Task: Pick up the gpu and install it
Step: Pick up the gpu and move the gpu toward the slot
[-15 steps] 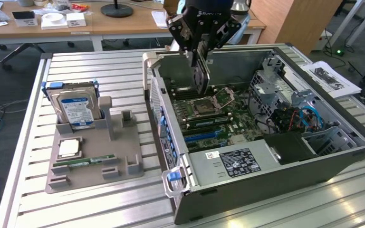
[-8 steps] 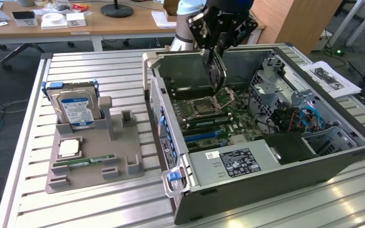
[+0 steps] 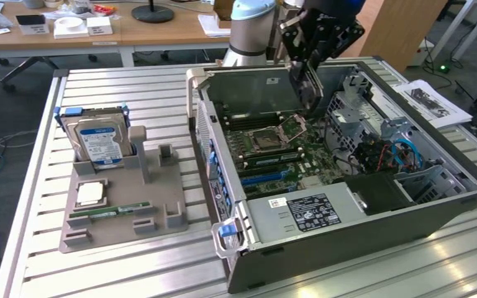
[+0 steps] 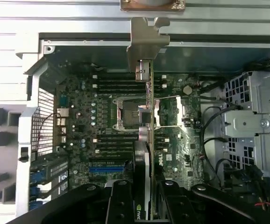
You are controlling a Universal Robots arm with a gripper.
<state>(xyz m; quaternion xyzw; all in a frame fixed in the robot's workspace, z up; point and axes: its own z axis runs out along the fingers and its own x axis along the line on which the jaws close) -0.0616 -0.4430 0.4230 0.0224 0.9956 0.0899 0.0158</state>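
Above the open computer case (image 3: 363, 239), we see the claw (image 3: 309, 61) clamped on the gpu (image 3: 312, 93), which is held on edge over the motherboard (image 3: 276, 149). From the wrist view we look along the card's thin edge, its silvery bracket (image 4: 146, 42) at the end away from the claw, with the processor socket (image 4: 128, 114) below. At the exterior view's left, well apart from the case, a grey holder (image 3: 127, 217) on the slatted surface (image 3: 139, 87) carries an upright hard drive (image 3: 97, 143) and a flat-lying RAM stick (image 3: 110, 211)
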